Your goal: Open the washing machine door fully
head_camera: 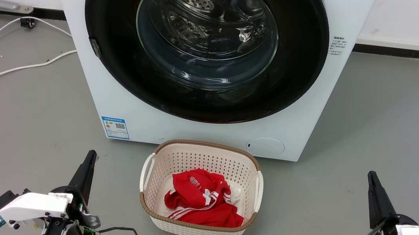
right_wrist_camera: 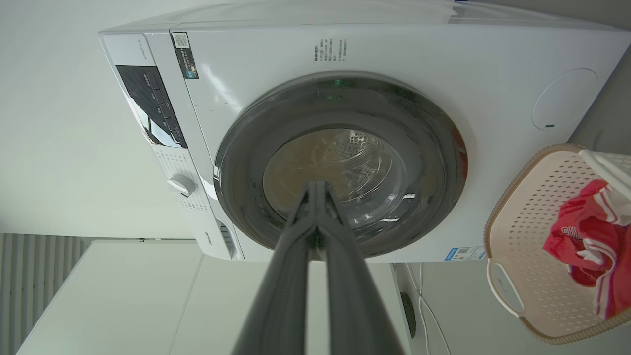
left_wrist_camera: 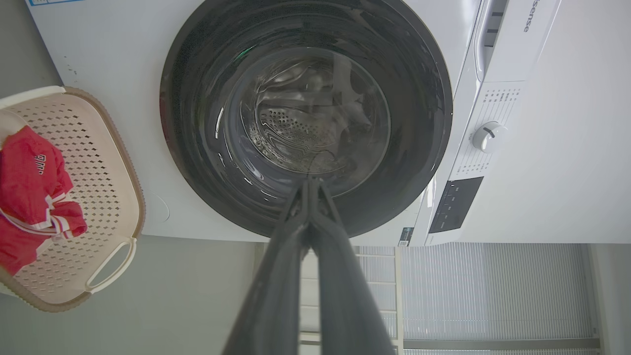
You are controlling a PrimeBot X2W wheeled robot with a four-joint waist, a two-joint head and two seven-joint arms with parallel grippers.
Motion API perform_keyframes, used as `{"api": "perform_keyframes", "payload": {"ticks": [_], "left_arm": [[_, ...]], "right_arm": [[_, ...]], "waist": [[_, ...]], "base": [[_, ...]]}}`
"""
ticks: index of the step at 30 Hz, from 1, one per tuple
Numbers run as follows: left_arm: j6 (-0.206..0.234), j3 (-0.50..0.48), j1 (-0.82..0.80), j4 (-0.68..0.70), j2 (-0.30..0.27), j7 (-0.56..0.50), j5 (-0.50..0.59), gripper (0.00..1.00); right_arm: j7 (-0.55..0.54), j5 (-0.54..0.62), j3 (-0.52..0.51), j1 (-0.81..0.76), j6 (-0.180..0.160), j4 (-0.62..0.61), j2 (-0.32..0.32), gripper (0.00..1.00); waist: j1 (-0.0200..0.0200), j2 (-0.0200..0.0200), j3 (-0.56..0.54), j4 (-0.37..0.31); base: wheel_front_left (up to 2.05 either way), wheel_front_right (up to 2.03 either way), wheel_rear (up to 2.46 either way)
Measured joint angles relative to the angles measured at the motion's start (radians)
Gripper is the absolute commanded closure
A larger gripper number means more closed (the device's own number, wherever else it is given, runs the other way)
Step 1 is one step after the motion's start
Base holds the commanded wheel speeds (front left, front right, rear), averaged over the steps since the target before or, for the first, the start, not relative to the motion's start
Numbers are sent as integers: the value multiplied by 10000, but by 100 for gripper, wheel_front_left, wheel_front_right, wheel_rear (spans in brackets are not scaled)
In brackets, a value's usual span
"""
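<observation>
Plainly the white machine (head_camera: 200, 132) has the washing machine door (head_camera: 298, 64) shut flush, behind the basket (head_camera: 206, 144). Left gripper (head_camera: 90, 156) and right gripper (head_camera: 372, 177) hang well short, fingers pinched together, empty; I'd hook the small catch (head_camera: 95, 47) on the door's left rim, then swing wide

Brand: "isense" reads on the top panel (left_wrist_camera: 527, 17) of the washing machine (head_camera: 192, 131); the first letter is cut by the frame edge.
Blue label (head_camera: 115, 127), front lower left corner: QR code, print too small to read.
Black text block (head_camera: 338, 45), front right edge, just beside the washing machine door (head_camera: 106, 23): illegible.
Red garment (head_camera: 200, 199): white characters, unreadable.
</observation>
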State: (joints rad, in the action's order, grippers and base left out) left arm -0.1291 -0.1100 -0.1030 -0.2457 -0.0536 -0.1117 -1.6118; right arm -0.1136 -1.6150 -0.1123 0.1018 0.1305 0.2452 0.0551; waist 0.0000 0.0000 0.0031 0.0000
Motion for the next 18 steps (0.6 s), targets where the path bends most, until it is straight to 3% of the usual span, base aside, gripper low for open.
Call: {"api": "perform_keyframes", "payload": {"ticks": [3, 4, 18], "left_arm": [[0, -2, 0, 0, 2, 0, 0, 100], [0, -2, 0, 0, 2, 0, 0, 0], [10, 433, 274, 132, 58, 539, 552, 0]], "right_arm": [[0, 0, 0, 1, 0, 0, -2, 100], [0, 0, -2, 1, 2, 0, -2, 0], [533, 360, 288, -360, 0, -146, -40, 0]], "waist": [[0, 0, 0, 0], [0, 0, 0, 0], [0, 0, 5, -8]], "base": [[0, 0, 0], [0, 0, 0], [0, 0, 0]]}}
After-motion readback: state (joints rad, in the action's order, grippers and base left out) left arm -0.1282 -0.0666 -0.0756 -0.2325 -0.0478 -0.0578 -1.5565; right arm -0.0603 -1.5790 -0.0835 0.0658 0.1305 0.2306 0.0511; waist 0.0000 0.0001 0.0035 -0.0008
